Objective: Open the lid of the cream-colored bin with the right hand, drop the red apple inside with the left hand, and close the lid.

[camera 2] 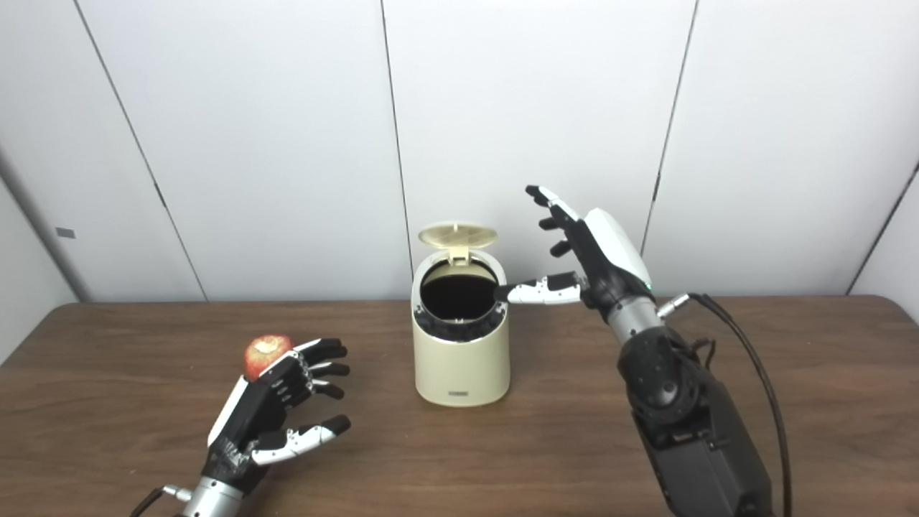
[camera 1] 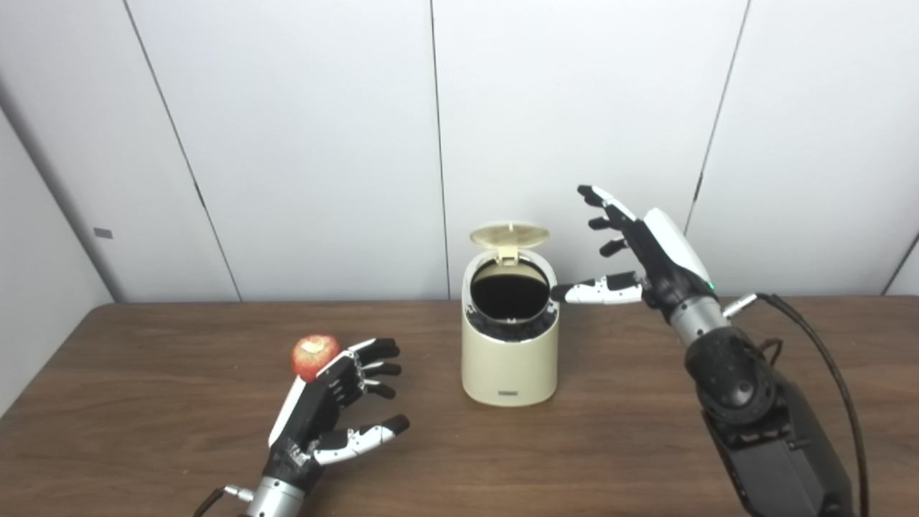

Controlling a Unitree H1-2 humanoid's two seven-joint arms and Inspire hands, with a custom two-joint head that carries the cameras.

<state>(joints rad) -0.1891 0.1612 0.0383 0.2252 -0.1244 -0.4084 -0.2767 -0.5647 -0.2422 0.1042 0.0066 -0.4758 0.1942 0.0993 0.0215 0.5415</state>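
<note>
The cream-colored bin (camera 1: pixel 510 359) stands on the brown table, its round lid (camera 1: pixel 509 236) tipped up at the back and the dark inside showing. My right hand (camera 1: pixel 635 251) is open beside the bin's right rim, thumb tip at the rim, fingers spread upward. The red apple (camera 1: pixel 314 355) sits on the table to the left. My left hand (camera 1: pixel 337 402) is open just right of the apple, fingers spread, back of the fingers close to it, holding nothing. The scene also shows in the right eye view: bin (camera 2: pixel 461 355), apple (camera 2: pixel 267 353).
The wooden table (camera 1: pixel 143 402) runs to a white panelled wall (camera 1: pixel 287 143) behind the bin. My right arm's cable (camera 1: pixel 826 359) loops over the table at the right.
</note>
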